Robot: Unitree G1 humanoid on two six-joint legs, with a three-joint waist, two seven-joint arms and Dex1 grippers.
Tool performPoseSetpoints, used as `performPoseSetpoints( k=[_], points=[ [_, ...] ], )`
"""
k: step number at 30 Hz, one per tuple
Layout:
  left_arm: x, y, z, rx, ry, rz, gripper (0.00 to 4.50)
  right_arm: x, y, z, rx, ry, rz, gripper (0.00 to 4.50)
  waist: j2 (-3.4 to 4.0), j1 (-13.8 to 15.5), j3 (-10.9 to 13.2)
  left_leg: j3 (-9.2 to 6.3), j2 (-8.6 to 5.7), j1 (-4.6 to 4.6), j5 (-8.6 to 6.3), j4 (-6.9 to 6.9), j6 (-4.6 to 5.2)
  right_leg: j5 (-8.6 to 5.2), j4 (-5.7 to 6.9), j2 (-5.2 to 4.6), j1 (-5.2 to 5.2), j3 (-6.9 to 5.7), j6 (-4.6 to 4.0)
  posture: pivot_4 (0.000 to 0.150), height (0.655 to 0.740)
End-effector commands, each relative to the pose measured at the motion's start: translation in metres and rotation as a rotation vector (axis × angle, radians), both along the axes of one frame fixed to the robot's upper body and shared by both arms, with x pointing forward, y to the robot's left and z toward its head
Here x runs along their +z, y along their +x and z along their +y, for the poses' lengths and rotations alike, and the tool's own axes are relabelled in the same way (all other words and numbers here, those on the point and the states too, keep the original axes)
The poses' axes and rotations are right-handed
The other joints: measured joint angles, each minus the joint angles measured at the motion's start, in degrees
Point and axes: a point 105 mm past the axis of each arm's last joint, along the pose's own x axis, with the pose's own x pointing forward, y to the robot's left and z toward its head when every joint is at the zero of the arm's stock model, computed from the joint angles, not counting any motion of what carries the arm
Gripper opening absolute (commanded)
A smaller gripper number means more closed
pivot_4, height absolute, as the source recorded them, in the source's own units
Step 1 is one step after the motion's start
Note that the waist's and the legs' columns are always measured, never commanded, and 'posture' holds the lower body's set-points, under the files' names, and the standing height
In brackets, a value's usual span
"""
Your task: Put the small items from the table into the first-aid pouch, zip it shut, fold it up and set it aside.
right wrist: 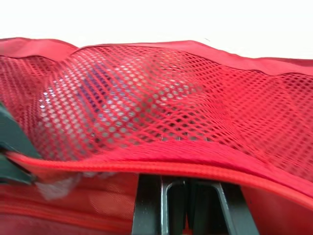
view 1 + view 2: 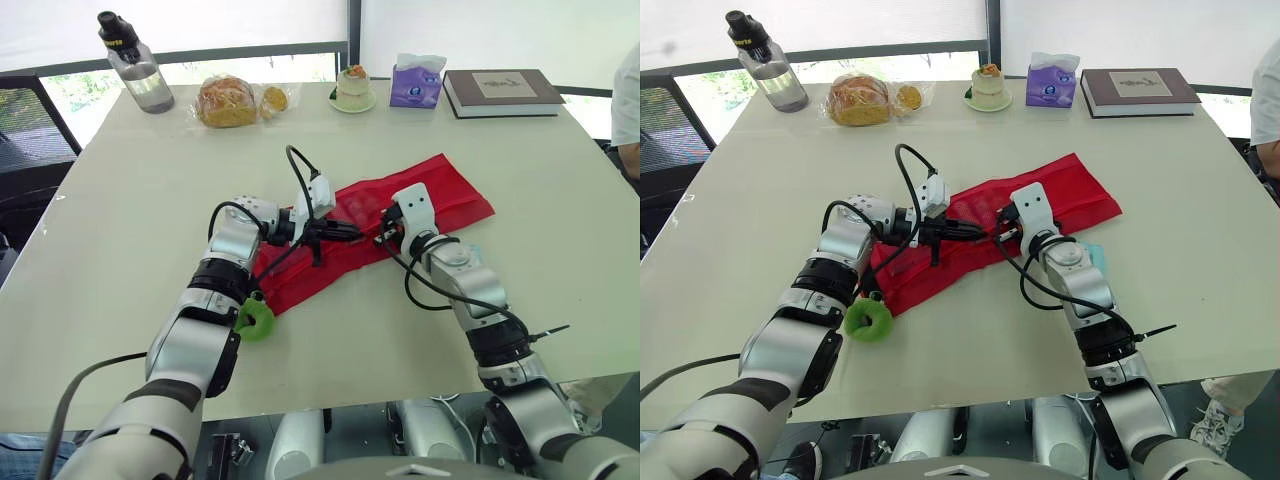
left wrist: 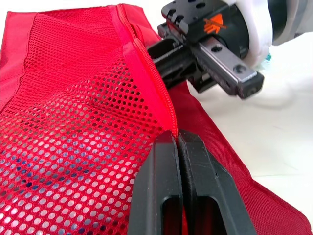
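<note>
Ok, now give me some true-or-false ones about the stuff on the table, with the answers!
1. The red mesh fabric pouch lies on the white table. True.
2. The fuzzy green ring is inside the pouch. False: it lies on the table by the pouch's near end.
3. The left gripper is shut on the pouch's zip edge. True.
4. The clear plastic water bottle with the black cap has tipped over. False: it stands upright at the table's far left corner.

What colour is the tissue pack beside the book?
Purple; the tissue pack shows best in the left eye view.
</note>
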Motion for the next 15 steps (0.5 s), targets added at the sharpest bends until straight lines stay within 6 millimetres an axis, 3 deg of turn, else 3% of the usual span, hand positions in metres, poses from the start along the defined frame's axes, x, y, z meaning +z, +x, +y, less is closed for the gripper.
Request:
performPoseSetpoints(
  k=[1,11,15],
  points=[
    [0.010,0.001,0.000,-0.008,-0.013,-0.043,0.00,0.014,-0.001,-0.007,0.012,0.044,-0.061,0.02,0.00,0.01,0.00,0.00,0.00,0.00,0.00,0.00,0.00,0.00,0.00,0.00,0.00,0.00,0.00,0.150,0.7400],
    [0.008,0.002,0.013,0.014,0.008,-0.045,0.00,0.019,-0.040,-0.043,0.118,0.009,-0.105,0.02,0.00,-0.03,0.00,0.01,0.00,0.02,0.00,0.00,0.00,0.00,0.01,0.01,0.00,0.02,0.00,0.150,0.7400],
    [0.008,0.005,0.032,0.051,0.045,-0.048,0.00,0.034,-0.066,-0.070,0.162,0.007,-0.163,0.02,0.00,0.10,0.00,-0.01,0.02,0.00,0.00,-0.05,0.00,-0.01,-0.03,0.04,0.00,0.01,0.00,0.150,0.7400]
  ],
)
